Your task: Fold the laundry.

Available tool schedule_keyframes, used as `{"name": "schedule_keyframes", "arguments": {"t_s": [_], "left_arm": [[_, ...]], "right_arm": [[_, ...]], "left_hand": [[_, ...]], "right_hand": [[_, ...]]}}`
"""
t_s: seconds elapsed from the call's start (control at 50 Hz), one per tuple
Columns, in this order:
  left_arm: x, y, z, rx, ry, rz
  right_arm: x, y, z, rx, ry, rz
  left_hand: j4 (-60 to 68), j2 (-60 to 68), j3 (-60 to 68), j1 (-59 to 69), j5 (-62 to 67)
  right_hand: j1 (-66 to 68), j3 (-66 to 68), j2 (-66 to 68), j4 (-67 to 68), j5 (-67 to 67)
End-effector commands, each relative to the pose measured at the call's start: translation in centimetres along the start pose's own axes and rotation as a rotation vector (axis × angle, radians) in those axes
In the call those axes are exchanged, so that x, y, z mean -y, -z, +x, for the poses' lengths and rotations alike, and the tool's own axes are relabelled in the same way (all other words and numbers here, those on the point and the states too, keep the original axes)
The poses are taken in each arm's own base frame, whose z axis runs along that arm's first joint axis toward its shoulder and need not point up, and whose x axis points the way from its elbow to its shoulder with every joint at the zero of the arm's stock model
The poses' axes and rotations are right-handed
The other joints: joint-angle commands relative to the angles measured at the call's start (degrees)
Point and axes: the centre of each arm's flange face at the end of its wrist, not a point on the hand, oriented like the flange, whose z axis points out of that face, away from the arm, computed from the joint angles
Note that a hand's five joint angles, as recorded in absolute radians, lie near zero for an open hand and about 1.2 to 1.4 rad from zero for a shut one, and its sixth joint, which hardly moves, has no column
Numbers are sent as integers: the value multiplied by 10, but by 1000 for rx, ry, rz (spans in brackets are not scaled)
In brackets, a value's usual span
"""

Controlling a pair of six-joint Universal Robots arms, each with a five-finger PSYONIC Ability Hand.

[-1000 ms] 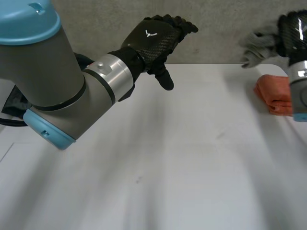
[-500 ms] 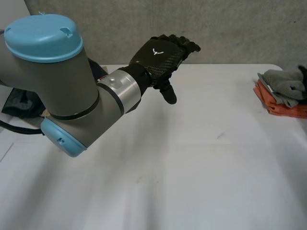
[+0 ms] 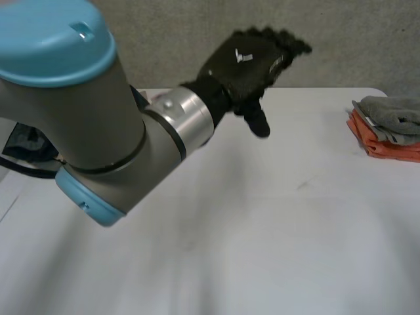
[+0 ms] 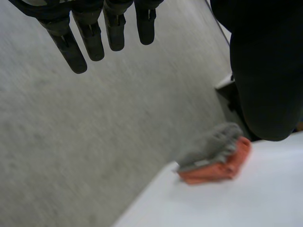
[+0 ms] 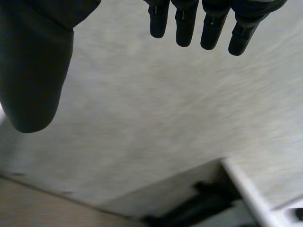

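Left wrist view: fingers (image 4: 93, 45) of the left hand (image 3: 252, 59) are straight and apart from the thumb, holding nothing, raised over the table (image 3: 275, 223). The right hand (image 5: 185, 28) is just as loose and empty, facing a wall (image 5: 165, 118). At the table's far right edge, 2 folded pieces are stacked: grey cloth (image 3: 394, 108) on orange cloth (image 3: 380, 147).

Folded grey cloth (image 3: 392, 111) atop orange cloth (image 3: 387, 146)

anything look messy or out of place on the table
Nothing is spilled or damaged. The grey cloth lies on the folded orange cloth at the right edge of the table. It is a little rumpled and not squared with the orange one.
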Motion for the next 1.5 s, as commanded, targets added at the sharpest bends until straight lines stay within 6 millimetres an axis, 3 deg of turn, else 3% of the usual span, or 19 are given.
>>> {"name": "schedule_keyframes", "arguments": {"t_s": [0.02, 0.04, 0.12, 0.22, 0.26, 0.44, 0.6, 0.7, 0.72, 0.78, 0.86, 0.92, 1.02, 1.1, 1.16, 1.24, 1.38, 1.42, 1.5], "left_arm": [[38, -12, -49, 180, -79, 176], [39, -12, -62, 220, -89, 179], [24, 1, -146, 457, -150, 112], [-18, 23, -225, 651, -340, -68], [-54, 33, -256, 705, -449, -197], [-206, 54, -326, 698, -665, -464], [-272, 57, -370, 726, -725, -382], [-284, 55, -376, 749, -742, -357], [-284, 51, -371, 750, -741, -351], [-270, 41, -363, 773, -718, -330], [-173, 22, -348, 852, -584, -160], [-136, 20, -332, 835, -494, -85], [-34, 16, -263, 749, -336, 129], [3, 15, -204, 651, -242, 199], [7, 12, -171, 585, -196, 203], [-16, 6, -112, 456, -119, 97], [-102, 2, -12, 222, -27, -214], [-122, 2, 7, 184, -27, -283], [-131, 5, -1, 280, -47, -344]], "right_arm": [[92, 25, -1, -72, 50, 434], [115, 46, -14, -21, 25, 524], [147, 95, -61, 160, -56, 660], [151, 155, -127, 404, -109, 652], [149, 174, -144, 476, -118, 631], [108, 226, -190, 717, -114, 429], [80, 241, -196, 766, -94, 336], [72, 247, -196, 778, -91, 309], [71, 249, -196, 782, -91, 305], [70, 250, -196, 783, -90, 301], [71, 251, -194, 778, -91, 305], [72, 250, -194, 776, -92, 305], [77, 250, -190, 766, -98, 320], [82, 252, -185, 761, -105, 327], [86, 254, -181, 763, -106, 321], [90, 257, -176, 769, -109, 311], [90, 260, -173, 778, -108, 294], [90, 260, -173, 778, -108, 292], [88, 253, -169, 758, -110, 279]], "left_hand": [[8, 4, 4, 16, -4], [8, 4, 4, 16, -4], [10, 5, 6, 17, -2], [11, 7, 7, 19, 0], [11, 7, 7, 19, 0], [3, -1, -1, 11, -9], [46, 42, 42, 54, 35], [491, 487, 487, 499, 479], [682, 678, 678, 690, 670], [684, 680, 680, 692, 672], [684, 680, 680, 692, 672], [684, 680, 680, 692, 672], [684, 680, 680, 692, 672], [684, 680, 680, 692, 672], [684, 680, 680, 692, 672], [684, 680, 680, 692, 672], [684, 680, 680, 692, 672], [280, 276, 276, 288, 269], [17, 12, 13, 24, 5]], "right_hand": [[-29, -20, -22, -20, -24], [-29, -20, -22, -20, -24], [-29, -20, -22, -20, -24], [-29, -20, -22, -20, -24], [-29, -20, -22, -20, -24], [-29, -20, -22, -20, -24], [-29, -20, -22, -20, -24], [-29, -20, -22, -20, -24], [-29, -20, -22, -20, -24], [-29, -20, -22, -20, -24], [-29, -20, -22, -20, -24], [-29, -20, -22, -20, -24], [-29, -20, -22, -20, -24], [-29, -20, -22, -20, -24], [-29, -20, -22, -20, -24], [-29, -20, -22, -20, -24], [-29, -20, -22, -20, -24], [-29, -20, -22, -20, -24], [-29, -20, -22, -20, -24]]}}
